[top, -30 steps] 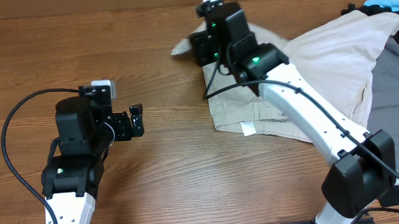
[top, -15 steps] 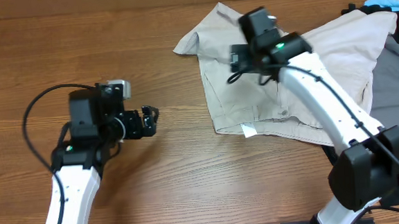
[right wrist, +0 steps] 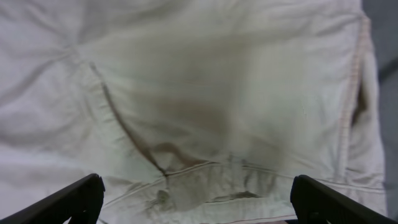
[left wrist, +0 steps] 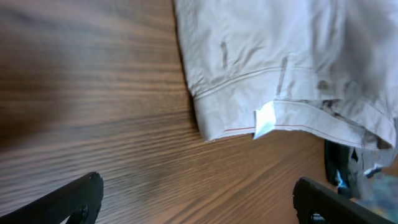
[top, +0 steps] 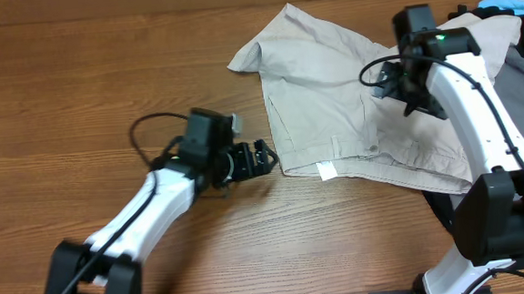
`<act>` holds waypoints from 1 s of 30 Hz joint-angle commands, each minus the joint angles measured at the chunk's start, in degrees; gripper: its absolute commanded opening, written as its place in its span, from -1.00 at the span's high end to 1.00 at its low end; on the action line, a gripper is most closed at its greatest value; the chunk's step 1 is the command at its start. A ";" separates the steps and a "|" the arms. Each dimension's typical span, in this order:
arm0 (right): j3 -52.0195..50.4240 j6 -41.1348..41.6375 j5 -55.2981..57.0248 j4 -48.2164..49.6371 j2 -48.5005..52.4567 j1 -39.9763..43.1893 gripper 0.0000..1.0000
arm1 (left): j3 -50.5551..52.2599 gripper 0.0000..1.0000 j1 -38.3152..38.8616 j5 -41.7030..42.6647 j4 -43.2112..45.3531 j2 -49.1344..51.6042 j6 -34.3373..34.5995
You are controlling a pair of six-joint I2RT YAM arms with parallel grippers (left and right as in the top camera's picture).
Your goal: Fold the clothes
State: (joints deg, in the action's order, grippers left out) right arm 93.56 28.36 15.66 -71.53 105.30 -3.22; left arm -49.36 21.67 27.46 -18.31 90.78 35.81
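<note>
Two arms reach over a wooden worktop [top: 76, 85], and neither holds anything. Beige shorts [top: 323, 98] lie rumpled on the right half of it. The waistband faces the near edge, a small white tag [top: 325, 169] sticks out from it, and the far-left corner is turned over on itself. Toward the right the pale fabric rides up over a grey garment [top: 523, 94]. A scrap of blue [top: 513, 4] shows at the far right corner.

The left gripper [top: 263, 156] sits low over bare wood just beside the shorts' near-left corner, apart from the cloth, its jaws spread wide. In the left wrist view both fingers stand at the bottom corners of the frame, with the waistband corner and tag ahead between them.

The right gripper [right wrist: 196, 202] hovers above the middle-right of the shorts, also wide open — its wrist view is filled with creased beige fabric, a pocket seam curving across it. The fingers clasp none of the cloth. Whether the fingertips touch it I cannot tell.
</note>
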 commanded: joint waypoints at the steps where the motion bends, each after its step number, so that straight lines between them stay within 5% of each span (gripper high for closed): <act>1: 1.01 0.61 0.76 -1.09 0.15 2.82 -1.00 | -1.11 -1.00 2.97 0.90 5.14 6.27 12.70; 10: 1.01 0.59 0.76 -2.93 0.15 5.09 -1.00 | -1.11 -0.74 7.65 -0.02 26.03 16.81 18.47; 12: 1.03 0.59 0.79 -3.19 0.15 5.14 -1.00 | -1.11 -0.41 8.00 -0.04 28.65 18.01 18.67; 14: 1.01 0.59 0.81 -3.34 0.15 5.14 -1.00 | -1.11 0.12 8.04 0.07 29.07 18.51 19.98; 16: 1.03 0.57 0.81 -3.45 0.15 5.14 -1.00 | -1.11 0.86 8.02 0.74 29.00 18.51 19.89; 21: 1.01 0.55 0.83 -4.00 0.15 5.42 -1.00 | -1.11 0.92 4.17 8.20 27.82 17.66 16.85; 25: 1.01 0.35 1.05 -4.74 0.15 6.73 -1.00 | -1.11 0.92 -7.13 18.64 20.28 13.84 12.48; 30: 1.01 0.15 1.01 -4.90 0.15 8.50 -1.00 | -1.14 0.92 -25.38 18.93 5.60 6.84 -1.05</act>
State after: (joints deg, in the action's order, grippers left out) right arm 93.56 28.47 15.90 -76.51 105.30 4.10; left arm -50.13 7.16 44.03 -8.36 103.70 46.28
